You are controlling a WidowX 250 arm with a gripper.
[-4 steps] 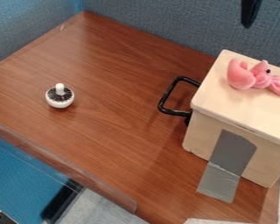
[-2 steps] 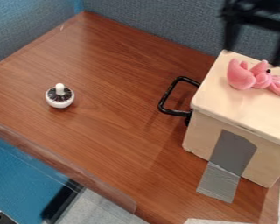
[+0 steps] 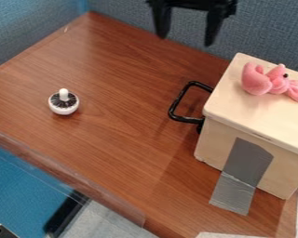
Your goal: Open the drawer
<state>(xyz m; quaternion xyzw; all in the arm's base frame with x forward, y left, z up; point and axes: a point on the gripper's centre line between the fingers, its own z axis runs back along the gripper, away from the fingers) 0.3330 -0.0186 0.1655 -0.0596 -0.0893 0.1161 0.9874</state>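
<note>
At the left, the small round white brush with dark bristles and a white knob [image 3: 64, 102] stands upright on the brown wood-grain table [image 3: 108, 144], in its earlier spot. The black two-finger gripper [image 3: 185, 41] has travelled leftward from above the box's far end; it now hangs at the table's far edge, fingers pointing down and spread apart. Nearer the camera, well apart from it, the black U-shaped drawer handle [image 3: 179, 99] juts leftward from the box's left side, its long bar slanting from far right to near left, roughly parallel to that side. The pale wooden box [image 3: 251, 116] sits at the right; its drawer's contents are hidden. Grey tape [image 3: 248, 160] runs down its near side onto the table, and the pink plush toy [image 3: 257, 83] lies on its lid, unmoved.
</note>
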